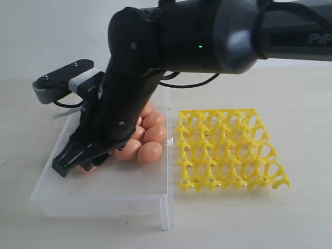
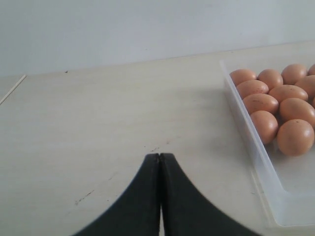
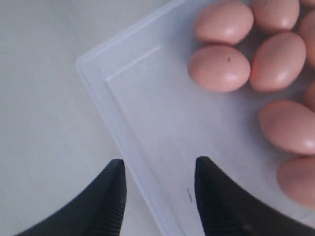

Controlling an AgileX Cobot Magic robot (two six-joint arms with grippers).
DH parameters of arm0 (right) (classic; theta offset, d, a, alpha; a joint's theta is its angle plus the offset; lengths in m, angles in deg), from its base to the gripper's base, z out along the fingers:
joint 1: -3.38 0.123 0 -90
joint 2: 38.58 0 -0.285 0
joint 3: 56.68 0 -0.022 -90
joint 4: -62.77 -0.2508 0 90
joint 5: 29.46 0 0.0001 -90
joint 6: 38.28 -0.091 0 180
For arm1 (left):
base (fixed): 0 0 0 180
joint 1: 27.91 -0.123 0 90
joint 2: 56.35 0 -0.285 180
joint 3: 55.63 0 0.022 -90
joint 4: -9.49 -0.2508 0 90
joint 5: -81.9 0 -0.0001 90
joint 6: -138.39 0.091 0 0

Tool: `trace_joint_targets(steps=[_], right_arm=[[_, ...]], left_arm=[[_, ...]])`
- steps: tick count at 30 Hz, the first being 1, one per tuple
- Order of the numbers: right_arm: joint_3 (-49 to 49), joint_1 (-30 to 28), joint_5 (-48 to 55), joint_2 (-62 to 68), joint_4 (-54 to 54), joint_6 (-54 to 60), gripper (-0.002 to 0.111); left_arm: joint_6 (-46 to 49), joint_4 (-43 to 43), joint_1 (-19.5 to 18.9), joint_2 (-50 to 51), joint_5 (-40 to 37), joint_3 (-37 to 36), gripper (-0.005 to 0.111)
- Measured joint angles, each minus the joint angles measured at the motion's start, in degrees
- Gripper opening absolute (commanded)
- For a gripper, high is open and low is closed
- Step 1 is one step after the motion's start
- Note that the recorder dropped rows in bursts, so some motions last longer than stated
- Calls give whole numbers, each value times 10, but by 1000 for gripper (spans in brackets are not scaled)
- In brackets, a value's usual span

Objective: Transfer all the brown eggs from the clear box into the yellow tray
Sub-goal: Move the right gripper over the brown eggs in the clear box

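I am at the picking-up step. My right gripper [image 3: 160, 162] hangs low over a corner of the big clear plastic box [image 1: 114, 189]. Its jaws are spread apart and hold nothing. One black finger is outside the box wall and one is inside.

The orange-brown oval eggs [image 1: 149, 152] lie bunched together in the box, close to the jaws but not between them. The bright yellow plastic grid tray [image 1: 218, 112] sits just beside the box. I see no egg in it, so I think the job has hardly started.

My left gripper [image 2: 160, 156] is pressed shut on nothing, over the table.

Next I should slide the right jaws around the nearest egg. Then I should close softly, so the shell does not crack.
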Motion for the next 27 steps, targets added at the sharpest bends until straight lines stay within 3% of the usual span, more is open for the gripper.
trace_joint_targets(steps=[5, 11, 27], right_arm=[[-133, 7, 29, 73, -5, -22, 45], [-262, -3, 42, 170, 1, -214, 45], [-273, -56, 19, 225, 58, -250, 45]], left_arm=[[0, 0, 0, 0, 0, 0, 0], [0, 0, 0, 0, 0, 0, 0], [0, 0, 0, 0, 0, 0, 0]])
